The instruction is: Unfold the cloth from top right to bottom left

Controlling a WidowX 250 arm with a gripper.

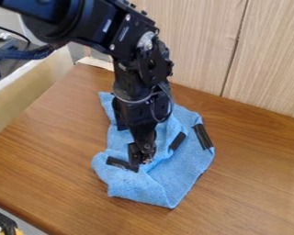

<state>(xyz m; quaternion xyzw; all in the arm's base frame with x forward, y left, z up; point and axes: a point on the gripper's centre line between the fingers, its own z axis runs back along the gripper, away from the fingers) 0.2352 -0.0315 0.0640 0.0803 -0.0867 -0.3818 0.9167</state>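
On the table (254, 183), under the gripper (141, 160), should handle as light, soft cloth (165, 186), best pinched by a loose edge; cannot tell clamped from open.

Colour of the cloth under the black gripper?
Light blue textured cloth, with black strips on it; shows best in the camera view.

Black robot arm (137, 59), bent from upper left, jaws pointing down
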